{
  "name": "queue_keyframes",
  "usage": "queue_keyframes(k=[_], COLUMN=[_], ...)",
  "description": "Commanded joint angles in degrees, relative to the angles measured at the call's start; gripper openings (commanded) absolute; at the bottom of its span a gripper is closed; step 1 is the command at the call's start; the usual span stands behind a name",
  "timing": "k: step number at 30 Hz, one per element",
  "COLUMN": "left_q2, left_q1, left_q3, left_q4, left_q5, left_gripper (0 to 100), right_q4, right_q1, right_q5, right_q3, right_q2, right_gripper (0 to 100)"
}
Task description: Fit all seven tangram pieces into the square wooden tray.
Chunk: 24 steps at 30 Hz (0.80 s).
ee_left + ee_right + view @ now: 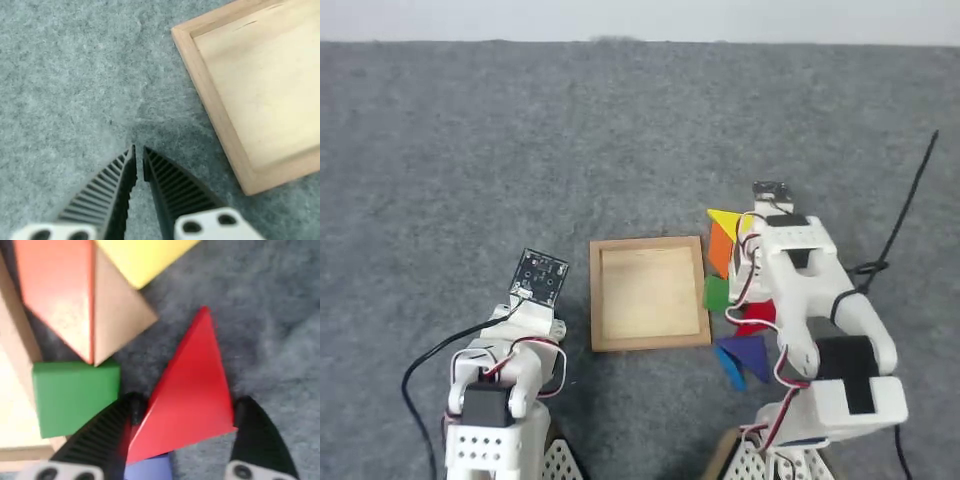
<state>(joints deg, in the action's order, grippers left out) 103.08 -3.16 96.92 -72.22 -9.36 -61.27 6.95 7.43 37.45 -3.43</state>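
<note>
The square wooden tray (pixel 595 300) lies in the middle of the grey mat with nothing inside; its corner (pixel 210 95) lies close to my left gripper. The pieces lie in a row along its right side: yellow (pixel 725 217), orange (pixel 720 248), green (pixel 716 292), red (pixel 757 316), purple (pixel 747 350) and blue (pixel 731 374). My right gripper (pixel 187 407) has a finger against each side of the red triangle (pixel 192 390), with the green square (pixel 75 395) just beside it. My left gripper (pixel 138 150) hangs shut over bare mat, holding nothing.
The right arm (pixel 800 270) covers part of the pieces from above. The left arm (pixel 510 370) sits at the front left. A black cable (pixel 905 215) runs across the mat on the right. Open mat stretches behind and to the left of the tray.
</note>
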Motion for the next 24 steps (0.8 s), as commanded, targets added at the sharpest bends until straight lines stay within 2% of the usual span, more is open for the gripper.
queue_keyframes(k=[1,6,16,21,24], left_q2=[1.0,1.0,1.0,1.0,1.0], left_q1=[-0.4,-0.5,-0.4,-0.5,-0.5], left_q3=[-0.6,-0.6,-0.6,-0.6,-0.6], left_q4=[-0.2,-0.2,-0.2,-0.2,-0.2], left_q5=[-0.4,-0.4,-0.4,-0.4,-0.4], left_gripper=[2,2,2,2,2], right_q4=[-0.1,-0.1,0.0,0.1,0.7], right_q1=[-3.1,-6.5,-7.2,-6.9,-3.6], right_q5=[1.1,1.5,0.8,-1.6,-1.8], right_q3=[-2.0,-1.7,7.8,15.0,19.5], right_q2=[-1.8,2.5,25.6,36.0,38.4], right_gripper=[16.7,14.7,15.4,28.7,27.7])
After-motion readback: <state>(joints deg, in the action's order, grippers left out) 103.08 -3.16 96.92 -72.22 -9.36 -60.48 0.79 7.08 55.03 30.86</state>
